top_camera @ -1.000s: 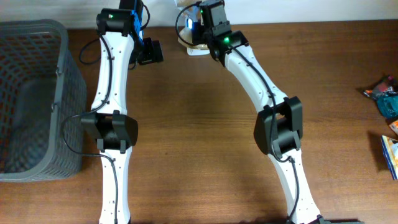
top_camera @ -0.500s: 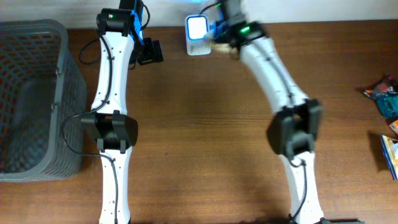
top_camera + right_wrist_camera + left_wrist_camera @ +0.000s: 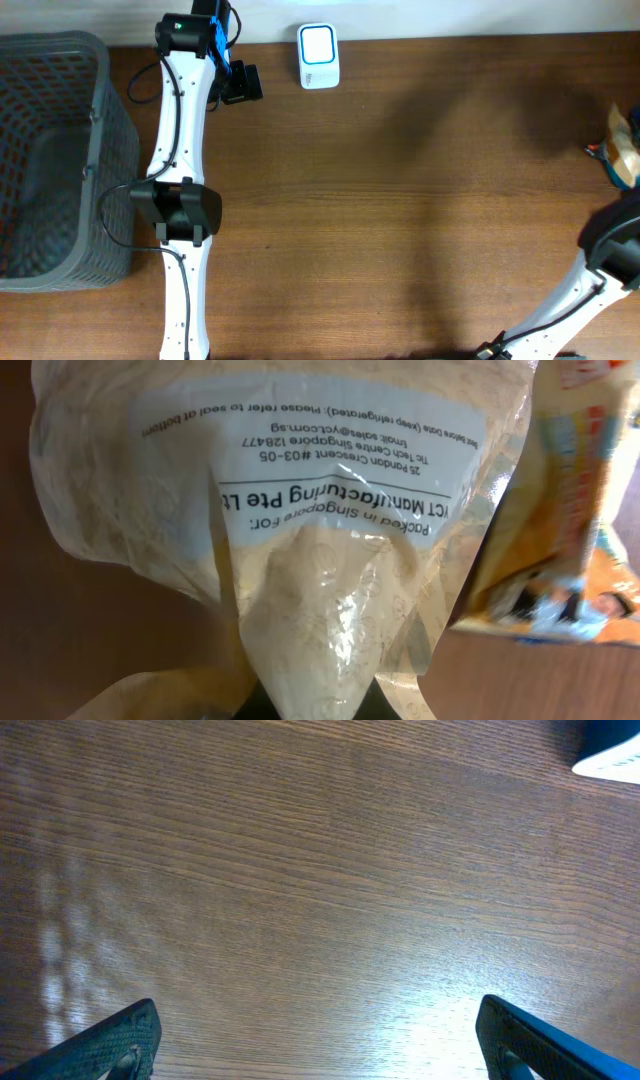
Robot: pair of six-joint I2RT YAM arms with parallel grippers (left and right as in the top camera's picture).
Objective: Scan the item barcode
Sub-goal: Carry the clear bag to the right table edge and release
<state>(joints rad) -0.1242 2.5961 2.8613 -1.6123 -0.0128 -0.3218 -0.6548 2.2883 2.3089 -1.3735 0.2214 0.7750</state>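
Observation:
The item is a clear bag of pale powder [image 3: 300, 560] with a white printed label; no barcode shows on this side. It fills the right wrist view, and its narrow end runs down into my right gripper [image 3: 310, 708], which is shut on it. From overhead the bag [image 3: 625, 148] hangs at the table's far right edge above my right arm [image 3: 612, 240]. The white scanner [image 3: 318, 55] stands at the back centre, uncovered. My left gripper [image 3: 320, 1055] is open over bare wood, just left of the scanner, with nothing between its fingertips [image 3: 125, 1040].
A grey mesh basket [image 3: 95, 70] fills the left side of the table. An orange packet [image 3: 560, 510] lies beside the held bag, and a dark packet [image 3: 596, 150] shows at the right edge. The left arm [image 3: 180, 130] runs along the left centre.
My right arm has swung from the scanner at the back to the far right edge, taking the bag with it. The scanner now shows fully. The left arm has not moved.

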